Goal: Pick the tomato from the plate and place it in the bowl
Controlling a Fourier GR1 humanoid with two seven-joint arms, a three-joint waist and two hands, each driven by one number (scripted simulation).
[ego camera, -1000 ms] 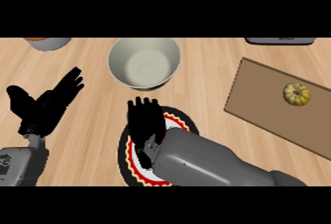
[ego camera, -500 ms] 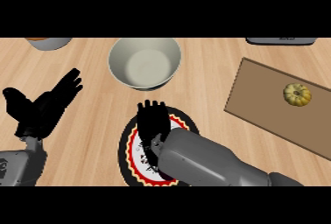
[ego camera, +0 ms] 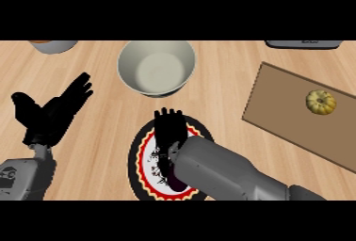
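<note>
A plate (ego camera: 138, 157) with a red, black and white patterned rim lies on the wooden counter at centre bottom. My right hand (ego camera: 170, 134) lies over it, fingers straight and pointing towards the far side, with the grey forearm covering the plate's right half. The tomato does not show plainly; only a dark rounded patch (ego camera: 175, 182) sits under the wrist. The pale empty bowl (ego camera: 156, 70) stands just beyond the plate. My left hand (ego camera: 49, 115) rests open at the left, fingers up.
A brown cutting board (ego camera: 278, 110) at the right carries a small yellow squash (ego camera: 320, 101). A grey container (ego camera: 52, 45) sits at the top left edge and a dark appliance (ego camera: 303, 44) at the top right edge.
My right hand has shifted a little to the right over the plate, fingers still straight. The left hand has barely moved.
</note>
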